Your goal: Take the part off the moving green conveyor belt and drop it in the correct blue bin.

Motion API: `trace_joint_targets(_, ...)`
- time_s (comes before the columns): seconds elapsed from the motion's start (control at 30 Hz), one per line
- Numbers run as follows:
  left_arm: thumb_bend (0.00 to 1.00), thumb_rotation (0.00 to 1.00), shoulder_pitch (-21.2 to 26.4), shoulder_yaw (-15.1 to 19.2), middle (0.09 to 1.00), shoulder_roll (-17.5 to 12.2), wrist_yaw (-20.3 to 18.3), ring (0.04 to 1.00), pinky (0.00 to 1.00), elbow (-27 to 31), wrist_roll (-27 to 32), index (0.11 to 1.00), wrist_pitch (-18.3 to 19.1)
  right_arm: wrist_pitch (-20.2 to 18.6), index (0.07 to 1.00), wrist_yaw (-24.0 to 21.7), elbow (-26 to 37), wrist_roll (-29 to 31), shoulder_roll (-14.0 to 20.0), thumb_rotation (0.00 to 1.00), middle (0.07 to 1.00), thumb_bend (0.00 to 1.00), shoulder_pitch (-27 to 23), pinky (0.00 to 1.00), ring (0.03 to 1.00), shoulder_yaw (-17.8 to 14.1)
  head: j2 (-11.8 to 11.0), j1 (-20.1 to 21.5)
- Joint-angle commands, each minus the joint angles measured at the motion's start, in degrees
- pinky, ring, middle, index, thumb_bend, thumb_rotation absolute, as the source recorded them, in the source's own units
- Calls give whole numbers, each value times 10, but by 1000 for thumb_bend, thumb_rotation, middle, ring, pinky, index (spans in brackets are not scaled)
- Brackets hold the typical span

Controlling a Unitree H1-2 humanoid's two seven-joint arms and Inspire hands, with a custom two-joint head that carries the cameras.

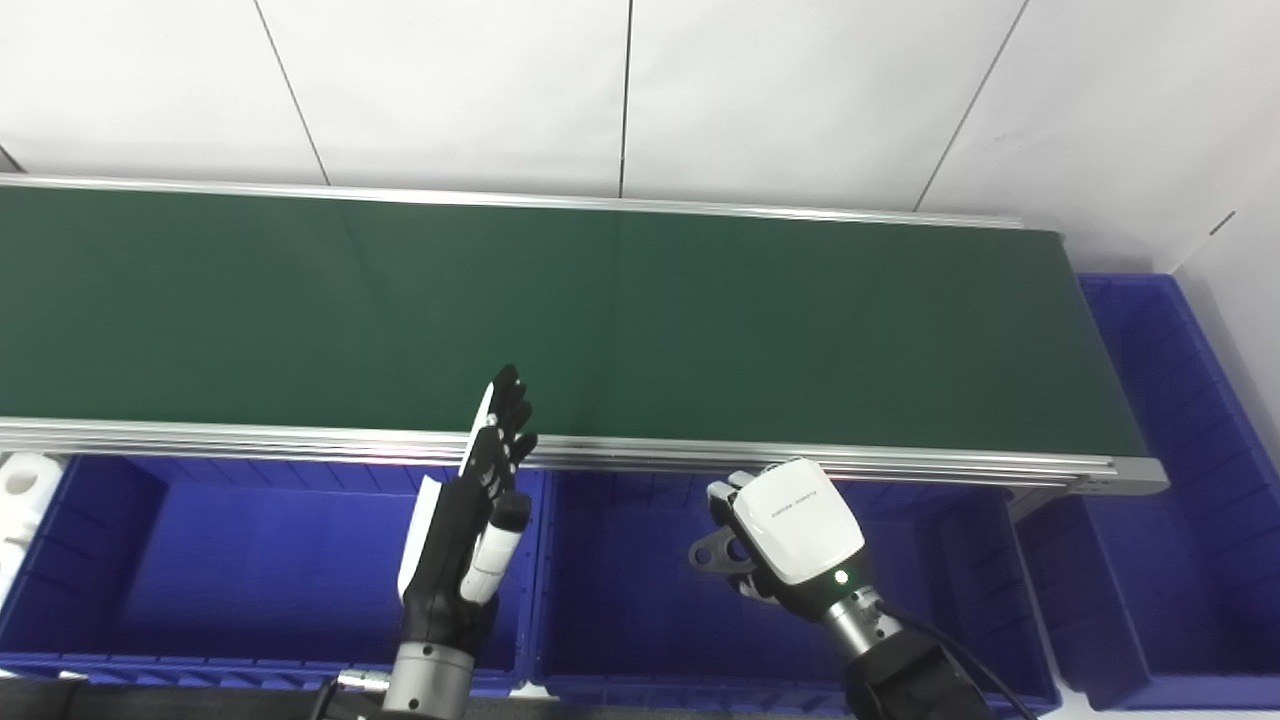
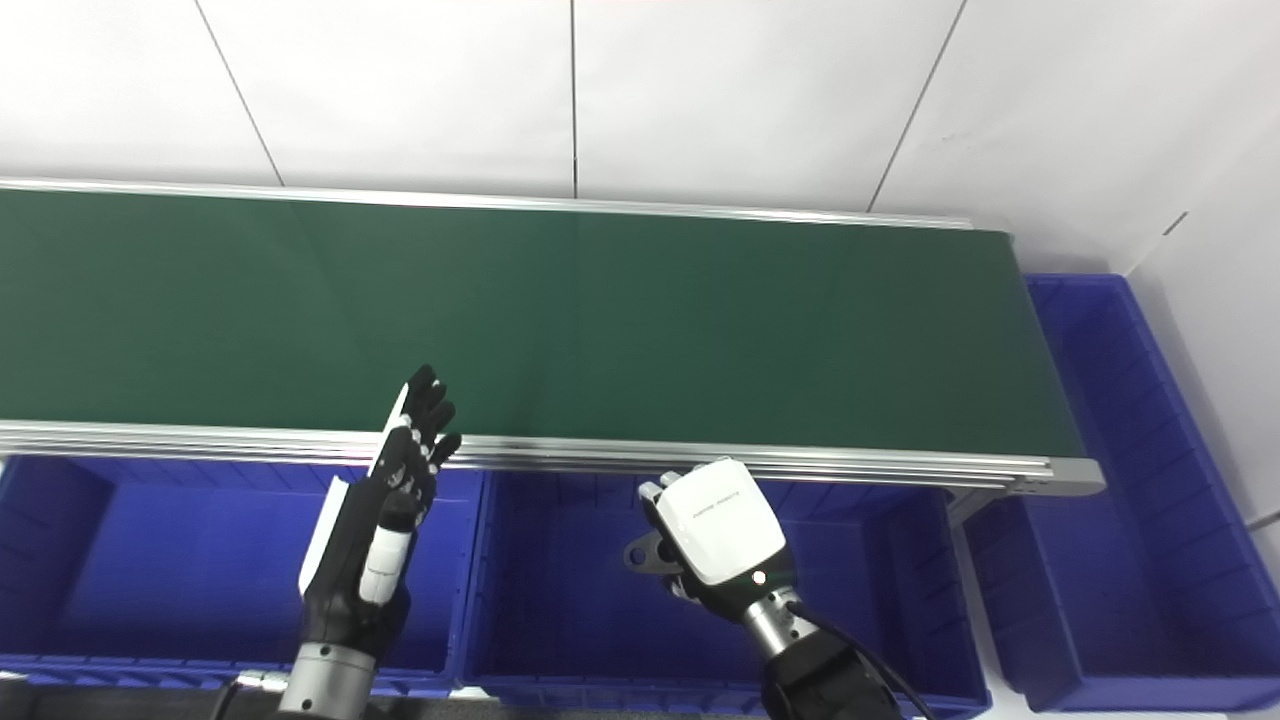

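Green conveyor belt at 12 o'clock, left hand fingers straight, empty, right hand curled over middle blue bin, contents unclear

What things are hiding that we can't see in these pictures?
- Right hand: its white back covers the palm in both views, so a held part cannot be ruled out.
- Green conveyor belt: the left edge cuts it off.
- White object: the left eye view's edge cuts it off; unidentifiable.
- End blue bin: the right edge cuts it off.

Black-fingered left hand; right hand white-shelled, green light, black cable
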State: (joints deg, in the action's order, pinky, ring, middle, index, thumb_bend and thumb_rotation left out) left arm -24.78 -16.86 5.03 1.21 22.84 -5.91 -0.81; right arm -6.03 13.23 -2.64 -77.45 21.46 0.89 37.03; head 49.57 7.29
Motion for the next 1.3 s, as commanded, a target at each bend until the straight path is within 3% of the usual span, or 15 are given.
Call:
trace_joint_targets(0.0,773,951,5,-11,1000,14,-4,990,946,19,1,1000,-3,6,481,8,14,-2,-4,0,469,531,-5,71,142,-4,-1,0)
trace_joint_targets(0.2,790,947,5,-11,1000,16,-2,987,937,21,0,1000,1,7,481,2,12,0,-5,0,469,533,-5,69,141,-5,-2,-1)
trace_joint_targets(0.27,795,947,4,-10,1000,17,-1,982,929,20,1,1000,0,1,483,-19,13,1,-6,3,471,532,-3,116,205,-6,-3,-3)
trace_joint_targets(0.3,796,945,4,-11,1000,16,-1,982,929,20,1,1000,-1,-7,487,-36,15,-3,-7,82,461,526,-2,168,267,-7,-4,-3)
trace_joint_targets(0.33,796,945,4,-11,1000,16,-2,984,928,20,0,1000,-1,-14,596,-53,17,-10,-8,325,509,773,0,255,359,-7,-4,-4)
trace_joint_targets(0.37,798,946,4,-11,1000,15,-2,982,928,20,-2,1000,-1,-20,663,-67,18,-18,-8,438,555,885,1,305,412,-8,-5,-4)
trace_joint_targets(0.4,803,949,3,-12,1000,14,-2,978,928,20,-3,1000,-1,-25,762,-82,18,-26,-9,566,664,964,2,402,523,-8,-5,-4)
trace_joint_targets(0.43,806,949,2,-12,1000,14,-2,977,927,20,-4,1000,0,-28,800,-91,19,-32,-10,612,711,982,4,451,579,-9,-6,-4)
trace_joint_targets(0.5,811,948,2,-12,1000,15,-2,976,925,20,-4,1000,1,-28,840,-99,20,-35,-12,659,775,999,7,536,669,-12,-6,-4)
trace_joint_targets(0.63,812,950,1,-11,1000,15,-1,976,923,19,-6,1000,1,-20,857,-100,21,-29,-14,680,804,1000,12,579,712,-18,-7,-4)
trace_joint_targets(0.97,803,939,3,-9,1000,15,0,979,928,8,-2,1000,-9,-7,879,-99,67,-6,-11,741,795,1000,17,557,683,-37,-20,-5)
trace_joint_targets(1.07,802,929,3,-7,1000,16,1,984,936,2,6,1000,-14,-7,864,-108,124,52,-22,727,784,1000,33,551,674,-69,-30,-5)
trace_joint_targets(1.27,802,905,6,2,1000,18,6,982,946,-16,13,1000,-36,-19,841,-153,250,300,-76,729,798,974,96,539,686,-171,-48,-3)
